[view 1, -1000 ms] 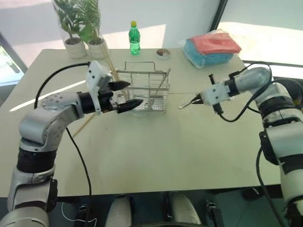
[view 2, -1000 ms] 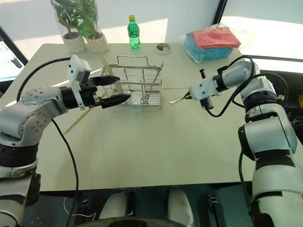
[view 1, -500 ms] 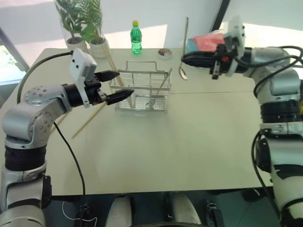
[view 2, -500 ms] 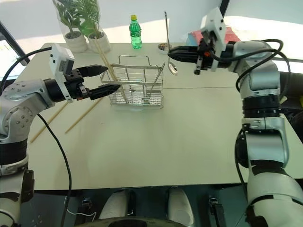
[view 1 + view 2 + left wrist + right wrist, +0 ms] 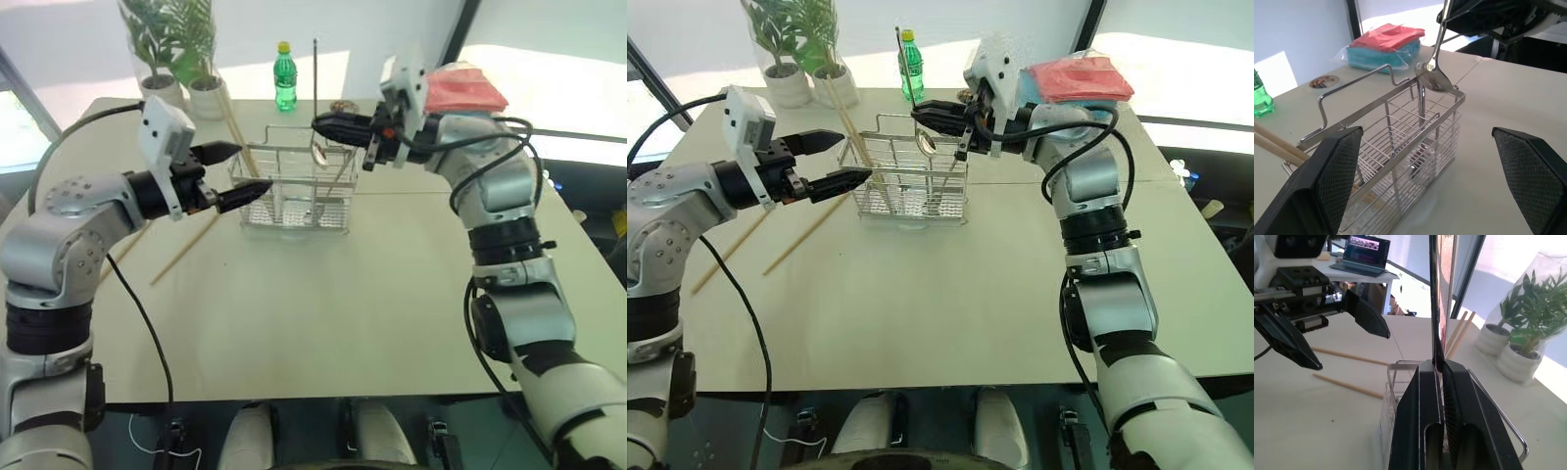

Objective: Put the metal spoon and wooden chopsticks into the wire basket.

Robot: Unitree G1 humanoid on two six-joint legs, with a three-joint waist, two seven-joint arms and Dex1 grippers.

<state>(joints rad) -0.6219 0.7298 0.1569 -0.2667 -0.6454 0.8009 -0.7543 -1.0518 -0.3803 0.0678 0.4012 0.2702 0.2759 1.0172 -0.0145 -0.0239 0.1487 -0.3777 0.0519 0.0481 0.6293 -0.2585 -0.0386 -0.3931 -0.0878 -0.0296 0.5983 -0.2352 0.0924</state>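
Head views: spoon step in hand. right gripper (image 5: 323, 124) has its jaws clamped on the metal spoon (image 5: 315, 83), held upright, bowl down, handle sticking straight up, over the right-hand end of the wire basket (image 5: 294, 191). Bowl sits about at the rim, not yet inside as far as I can judge. left gripper (image 5: 243, 171) hangs by the basket's left end, jaws wide apart and empty. wooden chopsticks: two lean in the basket's left end (image 5: 233, 132), two more loose sticks (image 5: 808, 233) lie on the bench (image 5: 323, 294) left of the basket. Another utensil (image 5: 338, 174) already leans inside. Next move, my read: lower the spoon straight into a compartment, then let go; it needs to clear the raised loop handle and that leaning utensil. Around: potted plants (image 5: 176, 59), green bottle (image 5: 285, 76), bagged red and blue cloths (image 5: 1068, 83), all well behind and not in the way. Left wrist view: spoon bowl just above the basket's far corner rim, touching or just clear, can't tell; the left gripper's fingers (image 5: 1334, 171) stand wide either side of the basket. Right wrist view: the right gripper's fingers (image 5: 1425, 416) pinch the spoon handle, basket below, left gripper opposite.
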